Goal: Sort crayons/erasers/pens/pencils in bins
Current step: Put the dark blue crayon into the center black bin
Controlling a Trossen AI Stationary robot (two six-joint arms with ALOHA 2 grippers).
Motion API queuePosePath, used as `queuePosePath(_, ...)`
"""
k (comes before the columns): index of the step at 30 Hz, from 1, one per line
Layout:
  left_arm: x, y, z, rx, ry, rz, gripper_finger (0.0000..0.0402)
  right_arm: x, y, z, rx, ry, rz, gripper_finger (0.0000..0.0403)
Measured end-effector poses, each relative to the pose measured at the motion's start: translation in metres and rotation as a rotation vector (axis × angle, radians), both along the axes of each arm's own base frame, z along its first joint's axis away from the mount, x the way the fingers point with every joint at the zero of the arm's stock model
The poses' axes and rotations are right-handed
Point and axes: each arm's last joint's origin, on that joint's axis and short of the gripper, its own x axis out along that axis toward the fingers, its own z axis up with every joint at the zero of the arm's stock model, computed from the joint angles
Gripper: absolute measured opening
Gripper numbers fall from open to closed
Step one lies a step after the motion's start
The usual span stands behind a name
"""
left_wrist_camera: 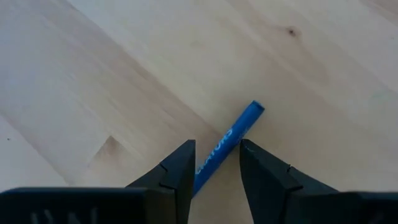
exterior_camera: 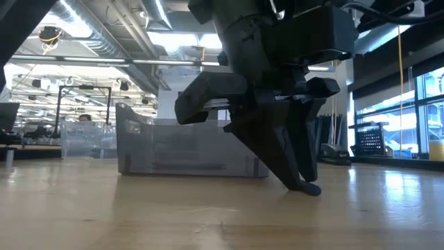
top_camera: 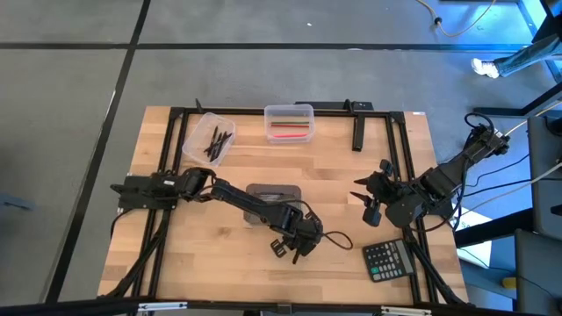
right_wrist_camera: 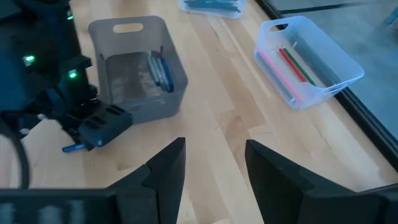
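Observation:
A blue crayon (left_wrist_camera: 239, 127) lies flat on the wooden table, near the front middle. My left gripper (left_wrist_camera: 217, 155) is open and points down at it, one finger on either side of the crayon's nearer half, with the fingertips at the table top (exterior_camera: 302, 182). In the high view it (top_camera: 297, 250) is just in front of the smoky grey bin (top_camera: 285, 191), which holds bluish sticks (right_wrist_camera: 160, 71). The crayon's free end sticks out beside the gripper (right_wrist_camera: 71, 148). My right gripper (right_wrist_camera: 214, 168) is open and empty above the table's right side (top_camera: 373, 200). My left gripper stands over the blue crayon from above, its fingers slanting across the crayon's length. The crayon's nearer end runs in behind one finger (left_wrist_camera: 183, 171); I cannot tell whether that finger touches it. The crayon lies flat on the table.
A clear bin (top_camera: 226, 123) with dark sticks stands at the far left. A clear bin (top_camera: 289, 109) with red and green sticks stands at the far middle. A thick black bar (top_camera: 358, 136) lies to its right. A black calculator (top_camera: 389, 260) lies at the front right.

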Motion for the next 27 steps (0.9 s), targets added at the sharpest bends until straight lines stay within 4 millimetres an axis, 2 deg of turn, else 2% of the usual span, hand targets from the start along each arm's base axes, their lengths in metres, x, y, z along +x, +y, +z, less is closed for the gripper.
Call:
queuePosePath(8, 0.002, 0.008, 0.0, -0.023, 0.008, 0.007, 0.0084, 0.0, 0.001, 0.0, 0.011, 0.011, 0.012, 0.0171)
queuePosePath(15, 0.0, 0.002, -0.002, -0.045, 0.018, -0.006, 0.0054, 0.0, 0.0, 0.0, 0.011, 0.011, 0.013, 0.0171)
queuePosePath(27, -0.001, -0.006, -0.001, -0.038, 0.004, 0.019, 0.003, 0.0, 0.0, 0.0, 0.011, 0.012, 0.012, 0.0171)
